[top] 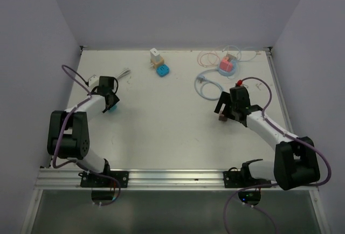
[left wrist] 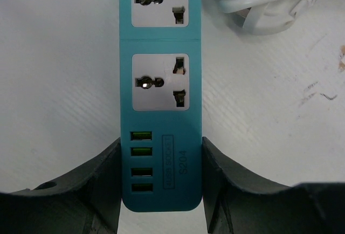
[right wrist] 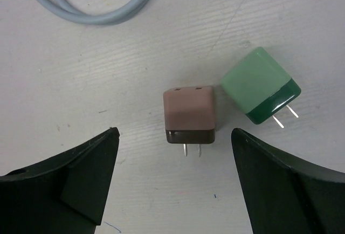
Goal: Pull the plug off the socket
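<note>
You've got two loose plugs, brown plug (right wrist: 190,116) and green plug (right wrist: 259,85), plus one teal power strip (left wrist: 160,110).

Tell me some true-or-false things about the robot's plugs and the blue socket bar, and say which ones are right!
1. The left gripper is clamped on the teal power strip. True.
2. A plug is stuck in the strip. False: the two sockets in view are empty.
3. The right gripper is open. True.
4. The right gripper holds the brown plug. False: it lies loose on the table, between the open fingers.
5. The green plug lies beside the brown plug. True.
</note>
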`<action>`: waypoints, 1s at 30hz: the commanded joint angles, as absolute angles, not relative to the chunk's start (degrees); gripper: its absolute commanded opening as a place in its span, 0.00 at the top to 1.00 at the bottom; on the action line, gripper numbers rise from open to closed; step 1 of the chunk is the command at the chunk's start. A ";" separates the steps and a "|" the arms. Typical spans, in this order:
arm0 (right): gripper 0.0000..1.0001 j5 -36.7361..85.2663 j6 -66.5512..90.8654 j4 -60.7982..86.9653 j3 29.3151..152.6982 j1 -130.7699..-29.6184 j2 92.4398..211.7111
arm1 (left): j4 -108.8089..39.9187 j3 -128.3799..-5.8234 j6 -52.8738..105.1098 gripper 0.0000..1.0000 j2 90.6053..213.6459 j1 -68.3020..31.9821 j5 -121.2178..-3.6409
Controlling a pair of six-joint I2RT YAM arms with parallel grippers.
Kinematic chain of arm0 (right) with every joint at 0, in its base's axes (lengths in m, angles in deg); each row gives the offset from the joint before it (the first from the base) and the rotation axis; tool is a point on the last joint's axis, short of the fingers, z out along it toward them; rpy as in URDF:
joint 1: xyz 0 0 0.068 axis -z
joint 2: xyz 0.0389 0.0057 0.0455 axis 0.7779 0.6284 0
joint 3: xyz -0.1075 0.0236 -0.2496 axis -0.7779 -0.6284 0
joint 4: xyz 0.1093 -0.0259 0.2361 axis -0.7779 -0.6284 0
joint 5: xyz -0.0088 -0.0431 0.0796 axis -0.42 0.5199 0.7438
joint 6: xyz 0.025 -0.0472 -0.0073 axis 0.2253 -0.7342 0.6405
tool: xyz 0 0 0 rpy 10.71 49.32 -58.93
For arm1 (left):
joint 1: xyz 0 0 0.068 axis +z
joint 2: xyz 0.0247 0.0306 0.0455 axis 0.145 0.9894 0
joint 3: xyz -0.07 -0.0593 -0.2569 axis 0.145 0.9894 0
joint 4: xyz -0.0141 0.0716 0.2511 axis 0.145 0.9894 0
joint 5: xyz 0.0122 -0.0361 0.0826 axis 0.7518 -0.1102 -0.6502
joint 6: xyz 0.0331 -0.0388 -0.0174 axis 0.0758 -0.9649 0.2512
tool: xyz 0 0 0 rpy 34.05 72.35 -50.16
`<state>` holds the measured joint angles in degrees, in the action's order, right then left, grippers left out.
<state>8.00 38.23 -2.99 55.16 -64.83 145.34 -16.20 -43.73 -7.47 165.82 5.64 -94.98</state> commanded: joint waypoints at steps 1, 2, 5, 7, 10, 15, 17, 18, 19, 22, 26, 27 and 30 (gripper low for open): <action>0.11 8.97 36.98 -0.30 53.96 -64.69 141.66 | -20.13 -48.18 -6.08 0.62 170.04 7.20 -96.97; 0.11 9.15 36.90 -0.03 53.78 -64.69 141.05 | -19.95 -48.63 -5.64 0.58 170.58 7.37 -96.62; 0.10 10.81 36.19 1.55 52.90 -64.69 139.55 | -19.51 -49.42 -4.67 0.44 170.85 7.46 -96.36; 0.08 12.40 35.32 2.51 53.08 -64.78 139.46 | -19.07 -49.77 -3.97 0.37 169.45 7.46 -96.00; 0.06 16.36 34.00 4.09 53.52 -64.78 140.34 | -16.96 -50.83 -3.09 0.24 165.77 7.46 -94.86; 0.01 23.91 31.37 8.05 54.91 -66.96 141.83 | -14.68 -52.58 -0.28 0.11 157.68 7.46 -90.91; 0.01 23.92 30.05 8.14 56.93 -68.99 143.41 | -14.15 -53.90 2.88 0.07 153.64 7.46 -88.72; 0.01 23.48 28.56 8.14 59.12 -71.61 144.29 | -13.45 -54.34 4.11 0.05 152.41 7.46 -87.84; 0.01 22.09 27.76 8.58 60.36 -73.03 144.99 | -12.92 -55.56 6.73 0.02 150.13 7.46 -87.22; 0.01 20.93 25.03 10.42 65.63 -77.25 149.29 | -10.20 -58.37 12.53 0.00 146.96 7.46 -82.04; 0.02 20.76 22.05 13.23 73.80 -79.01 157.11 | -5.19 -60.50 17.48 0.00 144.14 7.37 -77.63; 0.02 20.84 20.48 13.33 75.56 -79.45 158.87 | -6.49 -59.63 17.13 0.00 142.91 7.11 -77.29; 0.05 20.76 18.53 16.05 85.29 -80.15 167.91 | -15.76 -48.42 14.94 0.00 136.15 7.02 -76.32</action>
